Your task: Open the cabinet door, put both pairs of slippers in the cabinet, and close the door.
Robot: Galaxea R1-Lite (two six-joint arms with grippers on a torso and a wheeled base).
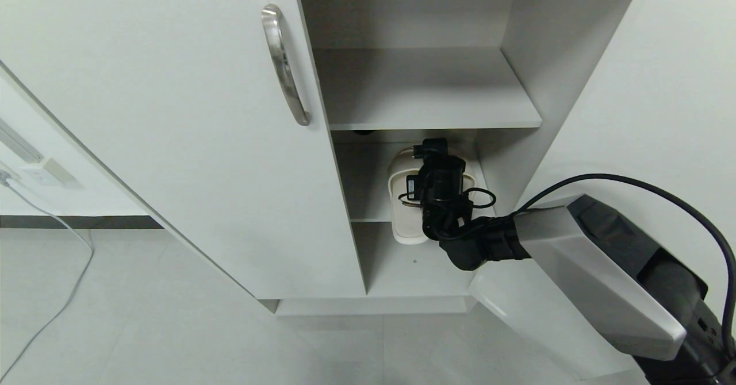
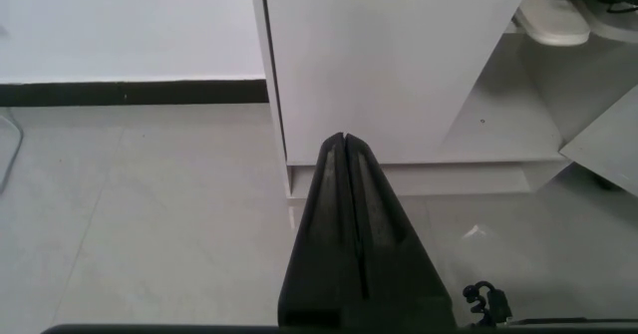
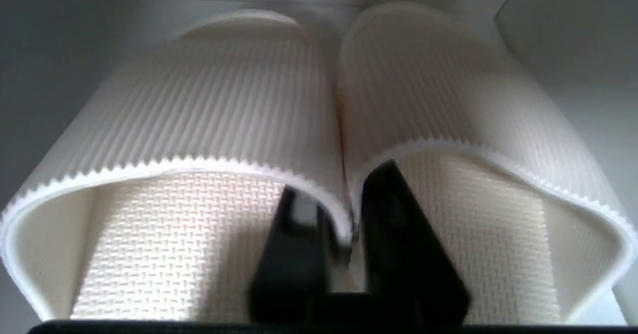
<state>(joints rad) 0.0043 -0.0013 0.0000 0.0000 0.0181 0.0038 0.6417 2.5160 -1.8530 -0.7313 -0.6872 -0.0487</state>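
A pair of cream slippers [image 1: 402, 212] lies side by side on the middle shelf [image 1: 368, 201] of the open cabinet, heels hanging slightly over its front edge. My right gripper [image 1: 428, 149] is inside that compartment, above the slippers. In the right wrist view it [image 3: 347, 236] is opening at the touching inner strap edges of the two ribbed slippers [image 3: 219, 105]. My left gripper [image 2: 344, 143] hangs shut and holding nothing over the floor in front of the cabinet base. The left wrist view also shows the slippers' heel [image 2: 553, 20].
The cabinet's left door is closed and carries a metal handle [image 1: 284, 66]. The right door [image 1: 650, 86] stands swung open beside my right arm. The upper shelf [image 1: 425, 92] and the bottom compartment [image 1: 414, 264] are bare. A cable [image 1: 69, 281] runs over the floor at left.
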